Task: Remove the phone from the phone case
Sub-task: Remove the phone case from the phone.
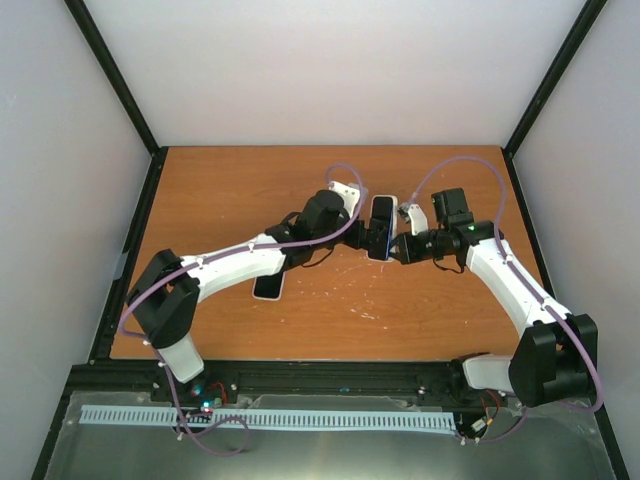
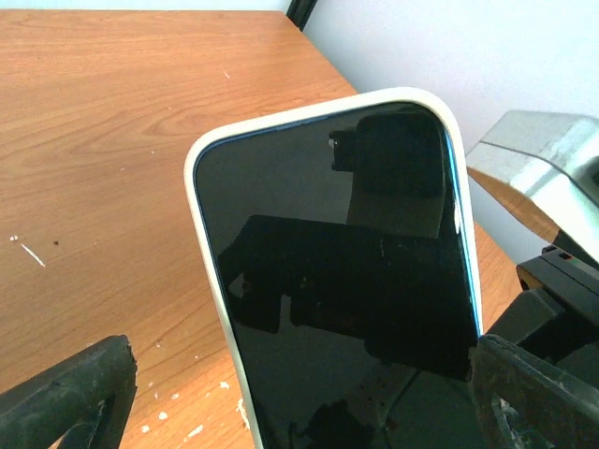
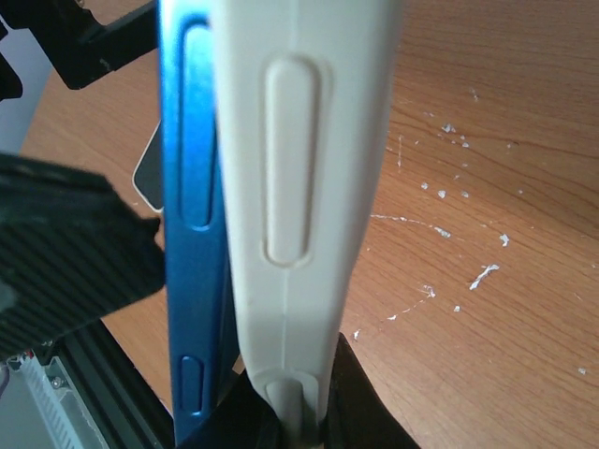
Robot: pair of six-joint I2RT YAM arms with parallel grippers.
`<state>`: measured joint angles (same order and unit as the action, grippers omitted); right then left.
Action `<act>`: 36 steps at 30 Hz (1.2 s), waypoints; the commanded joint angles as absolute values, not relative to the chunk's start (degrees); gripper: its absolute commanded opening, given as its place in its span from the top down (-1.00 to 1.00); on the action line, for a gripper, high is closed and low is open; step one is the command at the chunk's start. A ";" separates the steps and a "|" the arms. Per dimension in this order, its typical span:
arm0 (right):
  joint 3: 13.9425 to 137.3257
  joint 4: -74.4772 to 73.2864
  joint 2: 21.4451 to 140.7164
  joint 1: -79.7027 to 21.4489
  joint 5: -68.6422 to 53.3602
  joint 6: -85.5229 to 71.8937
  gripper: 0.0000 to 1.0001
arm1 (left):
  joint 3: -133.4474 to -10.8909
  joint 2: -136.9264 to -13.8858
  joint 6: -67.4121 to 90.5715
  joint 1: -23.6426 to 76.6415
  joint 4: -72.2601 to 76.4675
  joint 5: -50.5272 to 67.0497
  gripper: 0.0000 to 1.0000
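Spanning the enclosure from side to side, the orange desk point(image 1: 330, 320) is hemmed in by pale walls point(image 1: 330, 70) on the left, right and far sides, with a black rail point(image 1: 330, 372) along its near edge. Most of the wood lies bare, and the widest open room is the far strip and the near middle.

The left arm point(image 1: 235, 262) stretches low from its near-left base across to mid-desk. The right arm point(image 1: 505, 280) rises from the near-right base, bends at the elbow and reaches leftward. The two wrists meet head-on near the centre.

Under the left forearm, a flat dark item point(image 1: 268, 285) with a white edge lies on the desk, apart from the rest.

Between the wrists, the cream-white phone case point(image 3: 299, 140) is held up off the wood, its long side running toward the far wall in the overhead view. The phone point(image 2: 346, 271) sits in it, its dark screen facing the left wrist camera. In the right wrist view its blue side stands exposed beside the case's wall.

The right jaws are pressed together on the lower end of the case. The left jaws are spread wide. One finger point(image 2: 65, 393) is well clear of the case's rim and the other point(image 2: 529, 393) is just beside the opposite edge; I cannot tell whether it touches.

White specks point(image 3: 482, 276) and scratches dot the wood near the centre.
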<state>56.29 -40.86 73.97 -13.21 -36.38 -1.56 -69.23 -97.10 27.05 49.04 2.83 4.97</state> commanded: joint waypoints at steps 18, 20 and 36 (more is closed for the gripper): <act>58.31 -37.09 74.68 -13.60 -35.65 -2.45 0.94 | -72.96 -100.44 27.47 50.65 -0.59 7.48 -0.79; 58.24 -37.01 74.17 -13.54 -35.66 -2.50 0.94 | -73.07 -101.06 28.01 50.65 -1.44 6.07 -0.75; 56.88 -34.70 67.74 -20.72 -29.18 -0.61 0.94 | -82.06 -110.90 35.84 50.98 -18.60 -11.97 -0.41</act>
<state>55.72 -39.57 73.36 -17.61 -22.63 -2.48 -83.09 -106.65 31.83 51.92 -11.62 -0.25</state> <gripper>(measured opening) 0.082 0.744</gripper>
